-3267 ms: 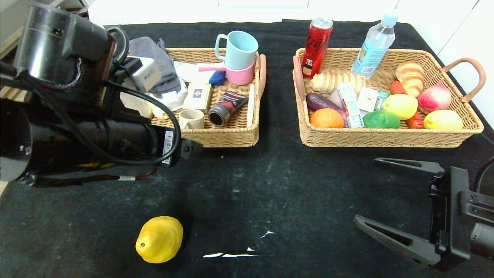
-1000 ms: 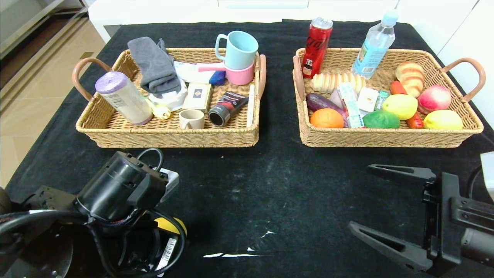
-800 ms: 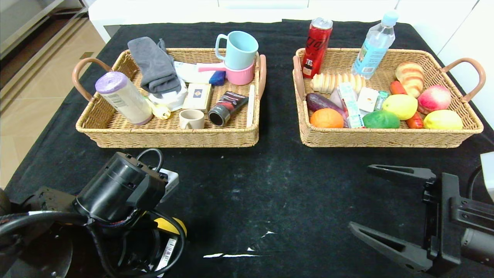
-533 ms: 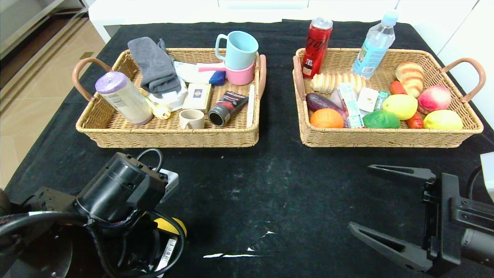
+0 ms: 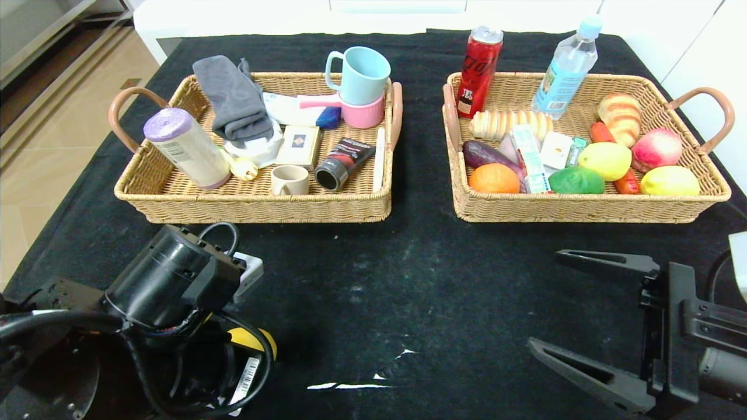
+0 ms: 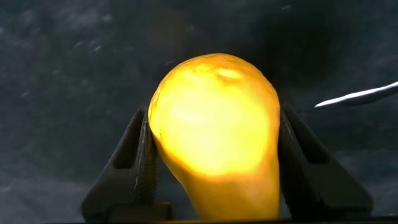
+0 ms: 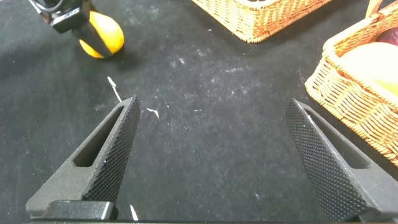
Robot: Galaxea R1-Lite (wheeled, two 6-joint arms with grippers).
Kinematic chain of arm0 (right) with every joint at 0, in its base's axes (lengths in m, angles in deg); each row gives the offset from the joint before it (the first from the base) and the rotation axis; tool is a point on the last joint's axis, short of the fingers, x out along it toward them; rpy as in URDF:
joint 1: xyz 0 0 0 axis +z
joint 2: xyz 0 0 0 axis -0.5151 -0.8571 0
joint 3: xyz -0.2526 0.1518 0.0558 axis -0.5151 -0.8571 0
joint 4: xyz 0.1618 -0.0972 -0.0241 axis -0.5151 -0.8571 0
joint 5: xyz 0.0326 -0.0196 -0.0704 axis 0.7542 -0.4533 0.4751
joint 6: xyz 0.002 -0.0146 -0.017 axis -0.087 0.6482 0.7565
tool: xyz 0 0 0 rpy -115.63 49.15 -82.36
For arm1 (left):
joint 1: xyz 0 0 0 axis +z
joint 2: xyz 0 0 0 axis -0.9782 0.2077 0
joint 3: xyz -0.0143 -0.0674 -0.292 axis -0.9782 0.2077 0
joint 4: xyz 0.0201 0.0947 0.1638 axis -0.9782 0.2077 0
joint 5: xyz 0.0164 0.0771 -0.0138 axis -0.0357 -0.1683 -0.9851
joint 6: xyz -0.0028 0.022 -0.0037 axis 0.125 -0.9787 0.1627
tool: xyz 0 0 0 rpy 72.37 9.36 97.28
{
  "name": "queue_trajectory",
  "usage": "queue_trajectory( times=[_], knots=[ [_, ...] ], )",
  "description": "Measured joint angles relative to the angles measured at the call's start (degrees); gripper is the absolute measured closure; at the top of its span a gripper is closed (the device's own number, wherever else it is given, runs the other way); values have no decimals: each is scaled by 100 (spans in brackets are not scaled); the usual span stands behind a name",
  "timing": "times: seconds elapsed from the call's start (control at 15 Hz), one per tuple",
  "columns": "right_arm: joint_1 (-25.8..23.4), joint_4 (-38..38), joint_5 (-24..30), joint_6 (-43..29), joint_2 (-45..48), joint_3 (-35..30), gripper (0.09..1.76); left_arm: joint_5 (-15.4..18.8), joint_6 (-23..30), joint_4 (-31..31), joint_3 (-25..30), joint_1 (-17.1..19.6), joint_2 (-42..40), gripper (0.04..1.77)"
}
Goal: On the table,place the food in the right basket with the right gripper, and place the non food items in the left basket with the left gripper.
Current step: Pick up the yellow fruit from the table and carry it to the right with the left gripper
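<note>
A bumpy yellow fruit fills the left wrist view, with my left gripper shut on it and both fingers pressed against its sides. From the head view this arm covers the near left of the table, and only a sliver of the fruit shows beneath it. My right gripper is open at the near right, with only black cloth between its fingers. The left basket holds the cosmetic tube, cream cup and white marker. A lemon lies in the right basket.
Both baskets stand side by side at the far half of the table, a narrow strip of cloth between them. A red can and a water bottle rise at the right basket's back edge. White scuffs mark the cloth near the front.
The left arm, over the left basket a few seconds ago, has come down onto the yellow fruit. In the last half second it shifted slightly left with the fruit. The right arm stayed still.
</note>
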Motion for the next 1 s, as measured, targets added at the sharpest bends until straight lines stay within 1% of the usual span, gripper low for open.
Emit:
queue_trajectory(
  times=[0.13,0.27,0.4,0.53,0.73,0.87,1.0],
  knots=[
    [-15,7,1,-2,11,2,14,-2,-41,11,-67,-16,-133,71],
    [-39,7,-62,-2,59,40,14,11,-46,17,-254,-43,-289,71],
    [-45,7,-424,-9,129,138,14,89,-35,-44,-416,-197,-452,71],
    [-67,-17,-581,-2,227,219,14,226,-16,-99,-590,-385,-507,71],
    [-100,-56,-603,-6,406,254,14,267,-41,-485,-837,-702,-271,71],
    [-144,-61,-601,-11,483,289,14,389,-66,-588,-1161,-886,37,71],
    [-293,-63,-597,-16,552,358,14,502,-99,-628,-1524,-1072,406,71]
  ],
)
